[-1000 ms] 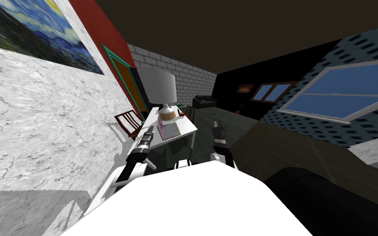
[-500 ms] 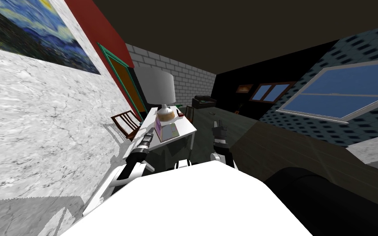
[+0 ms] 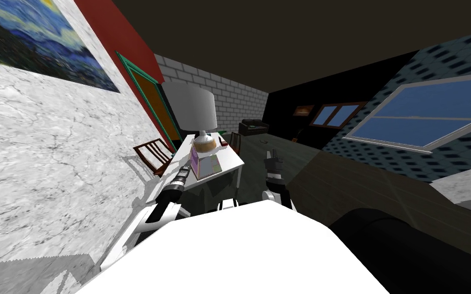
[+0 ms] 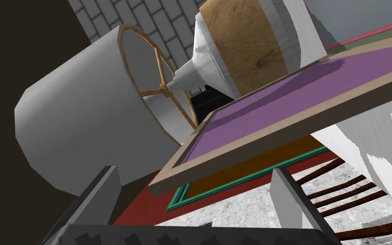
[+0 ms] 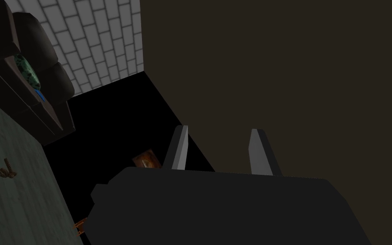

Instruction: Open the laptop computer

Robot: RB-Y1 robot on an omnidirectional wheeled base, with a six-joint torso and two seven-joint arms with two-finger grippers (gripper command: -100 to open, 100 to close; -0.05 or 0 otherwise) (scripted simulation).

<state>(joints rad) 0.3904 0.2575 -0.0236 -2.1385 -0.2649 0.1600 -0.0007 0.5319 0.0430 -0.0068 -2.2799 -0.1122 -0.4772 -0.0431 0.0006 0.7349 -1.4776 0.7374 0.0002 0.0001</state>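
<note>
The laptop (image 3: 207,164) lies on a white table (image 3: 229,162), its lid raised and showing a purple screen (image 4: 284,102) in a tan frame. My left gripper (image 3: 185,169) is at the lid's near side. In the left wrist view that gripper (image 4: 195,193) is open, and the lid's corner hangs just beyond the gap between the fingers (image 4: 291,200) without touching them. My right gripper (image 3: 273,154) is held up to the right of the table, away from the laptop. In the right wrist view it (image 5: 218,149) is open with nothing in it.
A lamp with a white shade (image 3: 194,108) and a wood-banded base (image 3: 204,143) stands just behind the laptop. A dark wooden chair (image 3: 150,155) sits between table and marble wall. A dark sofa (image 3: 254,126) stands by the far brick wall.
The whole head view has shifted, so my body has moved and the table sits a little further left. My left gripper has stayed at the laptop's lid. The right arm has not moved.
</note>
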